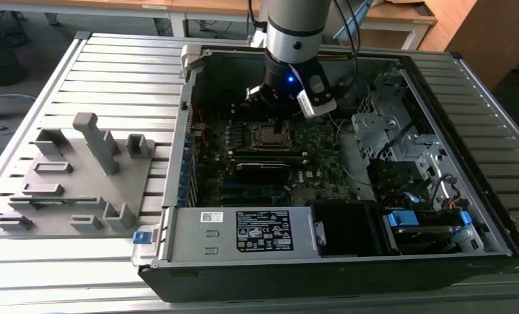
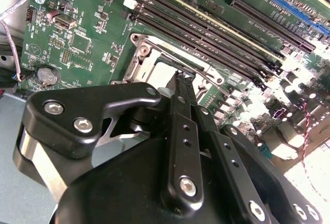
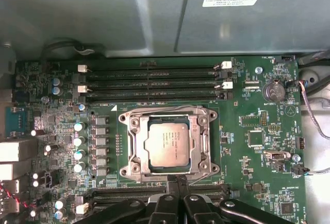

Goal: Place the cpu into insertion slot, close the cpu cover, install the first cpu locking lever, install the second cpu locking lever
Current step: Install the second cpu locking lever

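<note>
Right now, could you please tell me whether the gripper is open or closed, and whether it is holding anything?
Gripper: closed, fingers pressed together, holding nothing, tips at the edge of the cpu cover, which lies over the cpu.

Arm (image 1: 296,26): silver-grey cylindrical body, dark band near the top, black wrist section with a small blue light. White block mounted beside the wrist. Black cables run along the arm. Gripper (image 2: 183,79): black linkage plates, silver screws, thin black fingers.

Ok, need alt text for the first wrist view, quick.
The cpu sits in the insertion slot with the cpu cover down around it. The gripper is shut beside the socket's edge, memory slots beyond.
</note>
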`<action>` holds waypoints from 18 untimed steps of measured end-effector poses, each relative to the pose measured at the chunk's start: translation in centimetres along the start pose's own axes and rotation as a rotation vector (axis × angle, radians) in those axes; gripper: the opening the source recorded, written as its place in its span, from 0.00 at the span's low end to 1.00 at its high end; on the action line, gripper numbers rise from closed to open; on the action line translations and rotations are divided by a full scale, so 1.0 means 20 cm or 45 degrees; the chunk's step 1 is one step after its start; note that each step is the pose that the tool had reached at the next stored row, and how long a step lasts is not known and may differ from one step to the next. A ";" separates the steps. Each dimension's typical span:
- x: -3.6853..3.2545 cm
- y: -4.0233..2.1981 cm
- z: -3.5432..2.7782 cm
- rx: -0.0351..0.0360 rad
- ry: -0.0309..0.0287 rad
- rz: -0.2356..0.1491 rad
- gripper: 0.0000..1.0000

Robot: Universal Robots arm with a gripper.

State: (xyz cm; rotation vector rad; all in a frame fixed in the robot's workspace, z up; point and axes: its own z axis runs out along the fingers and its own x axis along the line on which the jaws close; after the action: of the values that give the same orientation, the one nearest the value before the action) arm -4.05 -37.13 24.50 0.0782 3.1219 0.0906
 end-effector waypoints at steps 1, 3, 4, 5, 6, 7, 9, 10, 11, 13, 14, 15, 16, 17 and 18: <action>0.000 0.000 0.000 0.0001 0.0001 0.000 0.11; 0.000 -0.008 0.000 0.0000 0.0000 0.000 0.11; -0.001 -0.015 -0.001 0.0000 0.0000 0.000 0.11; -0.001 -0.015 -0.001 0.0001 0.0000 0.000 0.11; -0.001 -0.015 -0.001 0.0000 0.0000 0.000 0.11; -0.001 -0.016 -0.001 0.0000 0.0000 0.000 0.11; -0.001 -0.019 -0.001 0.0000 0.0000 0.000 0.11; -0.001 -0.022 -0.001 0.0001 0.0001 0.000 0.11; -0.001 -0.024 -0.001 0.0000 0.0000 0.000 0.11; -0.001 -0.027 0.001 -0.0002 -0.0001 0.000 0.11; 0.001 -0.028 0.003 -0.0002 -0.0001 0.000 0.11; 0.005 -0.029 0.004 0.0001 0.0000 0.000 0.11; 0.012 -0.030 0.006 0.0001 0.0000 0.000 0.11; 0.018 -0.030 0.008 0.0002 0.0000 0.000 0.11; 0.025 -0.031 0.010 0.0001 0.0000 0.000 0.11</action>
State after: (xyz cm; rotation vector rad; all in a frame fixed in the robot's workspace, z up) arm -4.57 -37.71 24.26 0.0782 3.1219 0.0905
